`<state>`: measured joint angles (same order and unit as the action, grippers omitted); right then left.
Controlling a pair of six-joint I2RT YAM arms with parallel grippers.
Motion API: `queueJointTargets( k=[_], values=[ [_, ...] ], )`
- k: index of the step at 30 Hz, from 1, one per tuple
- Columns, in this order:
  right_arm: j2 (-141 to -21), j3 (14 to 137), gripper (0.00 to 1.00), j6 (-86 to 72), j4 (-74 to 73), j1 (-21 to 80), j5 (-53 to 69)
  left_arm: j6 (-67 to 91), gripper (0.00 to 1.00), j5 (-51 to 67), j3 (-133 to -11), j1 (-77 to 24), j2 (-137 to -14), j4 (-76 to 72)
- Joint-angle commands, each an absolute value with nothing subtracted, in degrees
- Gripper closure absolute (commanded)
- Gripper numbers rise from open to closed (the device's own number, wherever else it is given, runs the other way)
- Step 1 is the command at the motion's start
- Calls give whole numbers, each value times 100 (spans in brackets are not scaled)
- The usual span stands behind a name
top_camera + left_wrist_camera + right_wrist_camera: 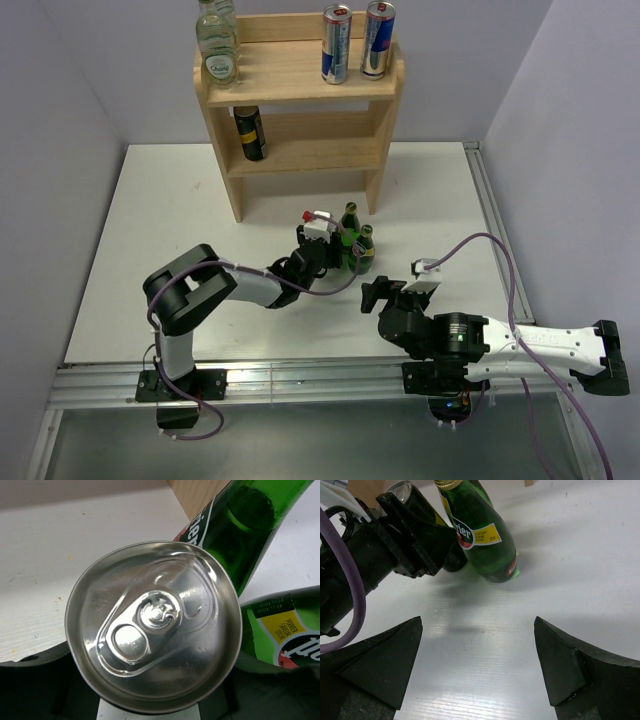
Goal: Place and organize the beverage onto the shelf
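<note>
Beverages count eight: the left hand (330, 248) is clenched on a black-and-gold can (155, 625) over the middle of the table (170, 250), with one green bottle (350, 220) and another green bottle (365, 248) just beside it. On the shelf (300, 78) the top tier holds two clear bottles (218, 50) at left and two silver-and-blue cans (336, 45) at right, the middle tier a second black-and-gold can (250, 133). The right hand (478, 621) hangs near the green bottles, fingers spread wide.

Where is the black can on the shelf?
In the top view, the black can stands on the middle tier of the shelf, at its left end, below the clear bottles.
</note>
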<state>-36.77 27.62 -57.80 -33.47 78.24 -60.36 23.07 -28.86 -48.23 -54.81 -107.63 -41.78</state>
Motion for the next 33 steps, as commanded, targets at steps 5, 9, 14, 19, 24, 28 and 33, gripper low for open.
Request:
queueJointTargets(
  k=[5, 9, 14, 19, 24, 28, 33],
  values=[
    [-3577, 2707, 0, -5827, -3199, 7858, -6187, 2364, 100, -3549, -4842, -5555, -9951, -3239],
    [-3577, 2707, 0, -5827, -3191, 7866, -6205, 2128, 100, -3945, -5097, -5555, -8977, -2429],
    [-3525, 2690, 0, -5827, -3199, 7857, -6205, 1662, 100, -3885, -5904, -5265, -8438, -1767],
    [-3489, 2672, 0, -5845, -3191, 7858, -6214, 1284, 100, -3604, -6749, -4598, -8542, -1354],
    [-3489, 2672, 0, -5836, -3190, 7858, -6214, 1082, 100, -3428, -7724, -4071, -8920, -1099],
    [-3489, 2663, 0, -5818, -3173, 7857, -6223, 976, 100, -3340, -8226, -3806, -9289, -1072],
    [-3463, 2637, 0, -5783, -3120, 7866, -6205, 958, 100, -3217, -8718, -3551, -9790, -1002]
  ],
)
